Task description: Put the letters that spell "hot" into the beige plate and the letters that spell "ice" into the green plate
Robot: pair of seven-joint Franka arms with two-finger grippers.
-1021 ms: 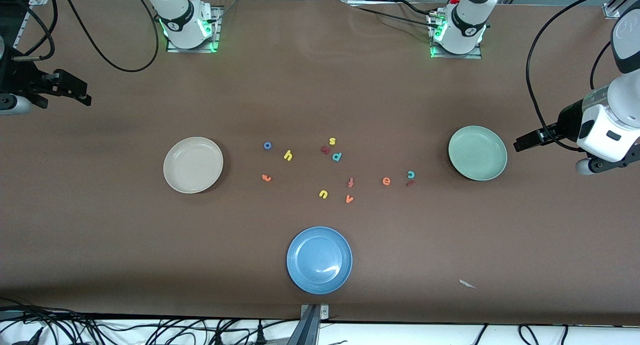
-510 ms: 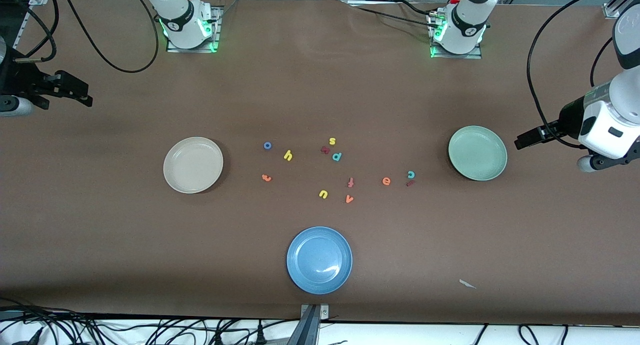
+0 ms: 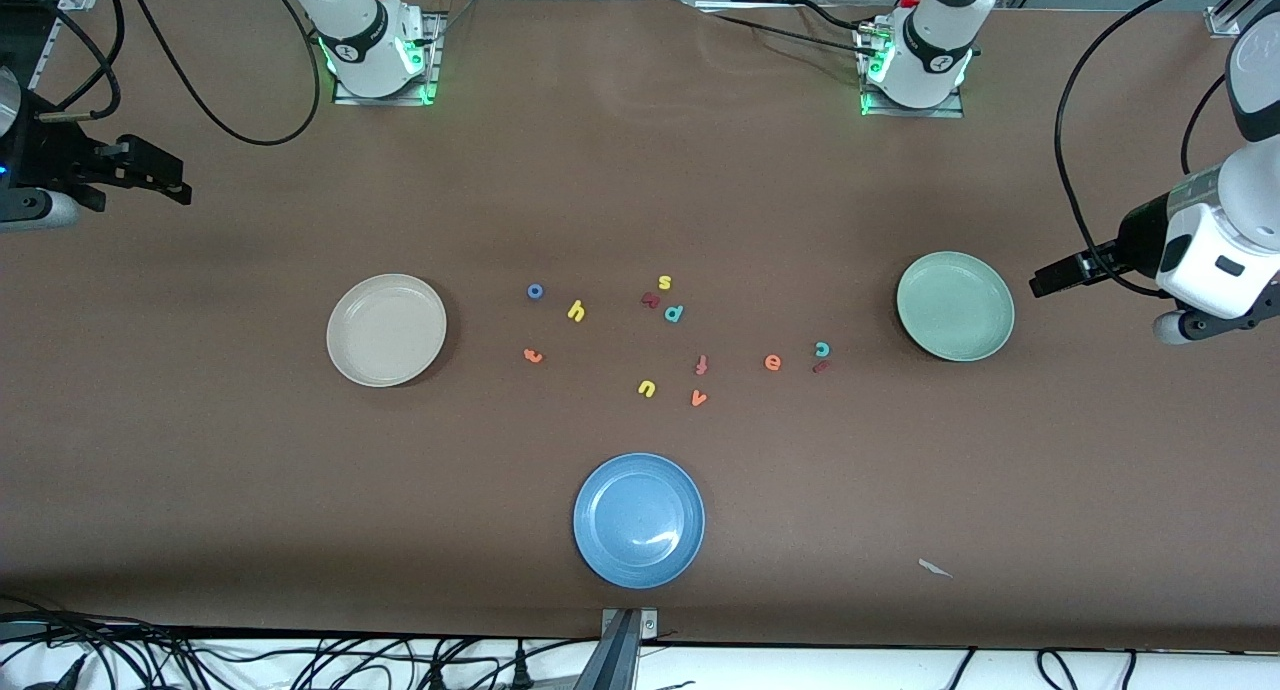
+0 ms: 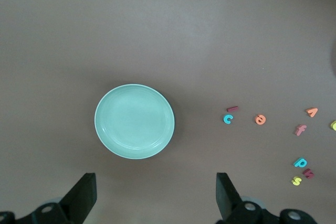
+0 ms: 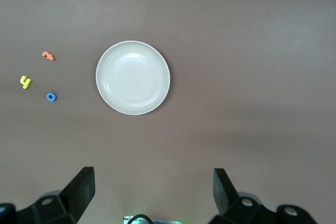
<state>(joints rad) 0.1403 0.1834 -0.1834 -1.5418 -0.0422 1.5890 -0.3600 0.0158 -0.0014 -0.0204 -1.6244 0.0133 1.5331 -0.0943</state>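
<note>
The beige plate (image 3: pixel 386 329) (image 5: pixel 133 77) lies toward the right arm's end. Beside it sit the blue o (image 3: pixel 535 291) (image 5: pixel 51 97), yellow h (image 3: pixel 576 311) (image 5: pixel 25 82) and orange t (image 3: pixel 533 355) (image 5: pixel 48 55). The green plate (image 3: pixel 955 305) (image 4: pixel 134 121) lies toward the left arm's end, with the teal c (image 3: pixel 822 348) (image 4: pixel 228 119), orange e (image 3: pixel 772 362) (image 4: pixel 260 119) and maroon i (image 3: pixel 820 367) (image 4: pixel 232 108) close by. Both plates hold nothing. My left gripper (image 3: pixel 1040 282) (image 4: pixel 156 195) hangs open over bare table beside the green plate. My right gripper (image 3: pixel 178 187) (image 5: pixel 152 190) hangs open over bare table at the table's end.
A blue plate (image 3: pixel 639 519) sits near the front edge. Spare letters lie mid-table: yellow s (image 3: pixel 665 282), teal p (image 3: pixel 674 313), reddish f (image 3: pixel 702 364), yellow u (image 3: pixel 646 388), orange v (image 3: pixel 699 398). A white scrap (image 3: pixel 935 568) lies near the front edge.
Both hands have drifted slightly, the right gripper a little toward the table's middle. Letters and plates have not moved.
</note>
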